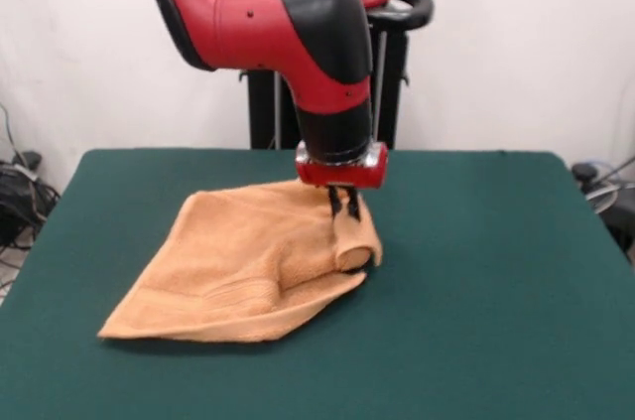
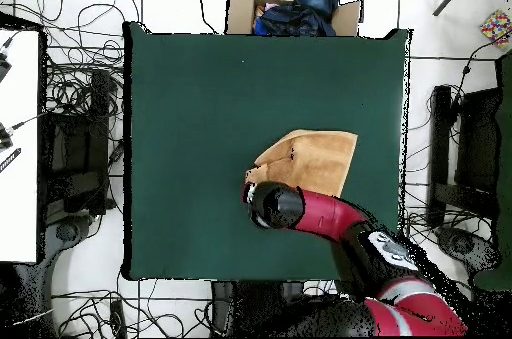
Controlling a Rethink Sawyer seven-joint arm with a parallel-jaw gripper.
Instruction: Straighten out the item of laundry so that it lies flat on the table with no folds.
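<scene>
The orange-tan towel (image 1: 248, 266) lies rumpled on the green table (image 1: 496, 251), left of centre. Its right edge is folded over and bunched into a roll under the gripper. One corner points toward the front left. My gripper (image 1: 344, 205) hangs straight down from the red wrist. Its two black fingers stand close together, pinching the towel's raised upper right part. In the overhead view the towel (image 2: 315, 158) shows on the table (image 2: 200, 105) right of centre. There the arm's wrist (image 2: 272, 204) covers the gripper and the towel's near corner. No tag shows.
The robot's black pedestal (image 1: 389, 72) stands behind the table's far edge. In the overhead view a cardboard box with dark cloth (image 2: 293, 5) sits beyond the table's top edge. Cables (image 2: 75, 85) lie on the floor at the left, beside a white surface (image 2: 18, 145).
</scene>
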